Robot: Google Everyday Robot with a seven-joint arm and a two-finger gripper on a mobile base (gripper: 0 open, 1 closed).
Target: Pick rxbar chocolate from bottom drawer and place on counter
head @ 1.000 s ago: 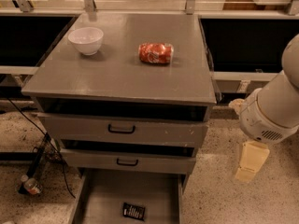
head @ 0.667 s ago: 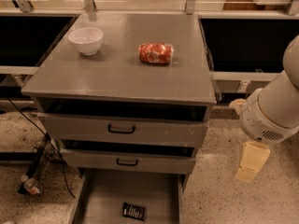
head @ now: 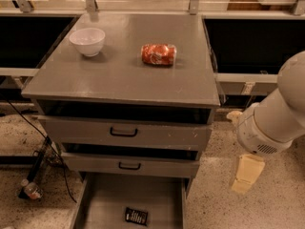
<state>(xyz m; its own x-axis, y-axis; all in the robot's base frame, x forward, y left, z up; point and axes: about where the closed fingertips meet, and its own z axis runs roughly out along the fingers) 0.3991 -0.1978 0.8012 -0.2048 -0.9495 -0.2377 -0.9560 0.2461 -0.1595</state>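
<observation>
- Grey metal bottom drawer (head: 107,199) stands pulled out at the foot of the cabinet, its plain floor open from above; I judge this is so that I can come straight down onto what lies in it
- The rxbar chocolate (head: 136,216) lies flat on that floor, a black wrapper with pale lettering, toward the front and roughly midway between the side walls, touching neither, with nothing on it or against it
- The two drawers with black handles, the upper drawer (head: 124,131) and the middle drawer (head: 129,165), sit above it and do not cover the bar, so as I read it the way down from above is free
- My fingers (head: 248,173) hang to the right of the cabinet, over the speckled floor and below my white arm (head: 276,123); whether they are released or clenched I cannot tell, and I see nothing held in them
- The bar is well apart from my fingers, lower and to their left, with the drawer's right wall and the cabinet's front corner between us
- The desk (head: 124,80) carries a white bowl (head: 87,41) at its back left and a red can (head: 158,54) on its side nearer the middle; the front half shows bare grey, which I judge the likely place to set the bar
- The pick is not yet begun, in my judgement: I need to swing left over the open drawer and lower before any grasp
</observation>
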